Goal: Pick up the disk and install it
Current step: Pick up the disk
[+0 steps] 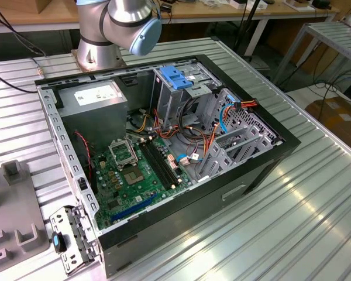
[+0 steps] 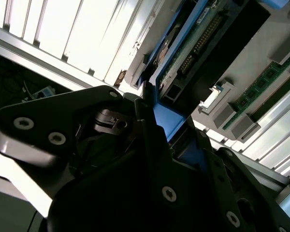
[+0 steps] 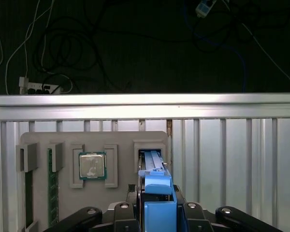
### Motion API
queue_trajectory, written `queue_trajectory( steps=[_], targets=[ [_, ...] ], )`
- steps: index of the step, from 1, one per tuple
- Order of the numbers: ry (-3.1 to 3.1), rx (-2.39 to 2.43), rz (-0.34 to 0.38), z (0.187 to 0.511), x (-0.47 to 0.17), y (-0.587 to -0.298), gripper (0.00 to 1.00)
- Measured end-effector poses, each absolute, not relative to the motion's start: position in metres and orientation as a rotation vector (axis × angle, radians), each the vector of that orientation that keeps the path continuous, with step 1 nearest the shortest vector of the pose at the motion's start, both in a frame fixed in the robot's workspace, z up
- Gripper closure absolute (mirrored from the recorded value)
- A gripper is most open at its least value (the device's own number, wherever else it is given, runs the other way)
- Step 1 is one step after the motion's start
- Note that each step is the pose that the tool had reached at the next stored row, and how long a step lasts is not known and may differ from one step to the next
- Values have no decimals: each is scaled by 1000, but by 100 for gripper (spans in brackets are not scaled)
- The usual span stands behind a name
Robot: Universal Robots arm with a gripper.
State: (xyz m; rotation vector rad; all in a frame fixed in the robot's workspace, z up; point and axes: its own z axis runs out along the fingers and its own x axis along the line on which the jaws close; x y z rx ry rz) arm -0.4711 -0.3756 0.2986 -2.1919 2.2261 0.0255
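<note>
Jaws clamp the blue-framed silver metal disk (image 3: 152,162) standing in a grey plastic tray (image 3: 121,138) slot; pull straight out, no tilt.

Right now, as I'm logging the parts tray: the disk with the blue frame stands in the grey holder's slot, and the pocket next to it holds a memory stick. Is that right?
Not quite. The pocket next to the disk holds a square processor chip, as the first wrist view shows; the memory stick sits further along the grey holder. The rest is right.
</note>
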Motion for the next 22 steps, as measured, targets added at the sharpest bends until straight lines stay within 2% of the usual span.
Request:
queue_trajectory(
  steps=[12, 22],
  targets=[
    [2226, -2192, 25, 306, -471, -376, 63],
    [2226, -2192, 25, 329, -471, -376, 63]
  ],
)
